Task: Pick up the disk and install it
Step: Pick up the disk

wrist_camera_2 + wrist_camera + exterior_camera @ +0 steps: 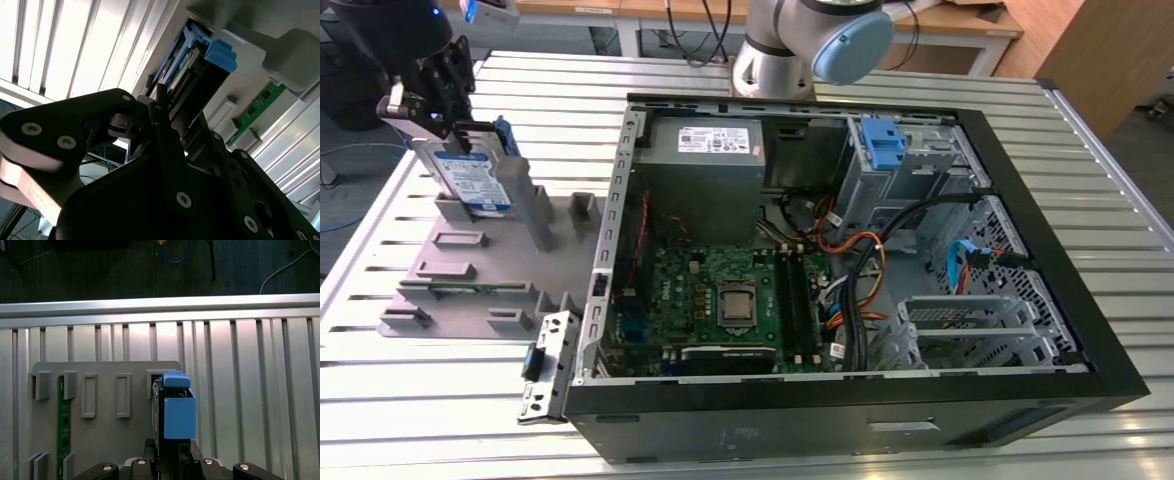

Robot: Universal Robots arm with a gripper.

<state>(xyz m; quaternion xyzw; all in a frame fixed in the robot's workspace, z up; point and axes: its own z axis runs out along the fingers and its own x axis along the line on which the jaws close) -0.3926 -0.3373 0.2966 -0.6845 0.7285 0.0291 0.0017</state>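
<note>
Jaws clamped on the top edge of the upright disk [471, 174], over the grey holder [507, 262].

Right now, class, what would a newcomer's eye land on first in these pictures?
The open computer case, its green motherboard bare, dominates the exterior view's right. At that view's left, the gripper grips the disk, which stands upright at the grey holder.

No print could be read from where I stood. The disk [467, 170] carried a blue-and-white label [480, 188], and the grey power-supply box [704, 175] bore a white sticker [716, 140], yet the lettering on both was too fine to make out.
</note>
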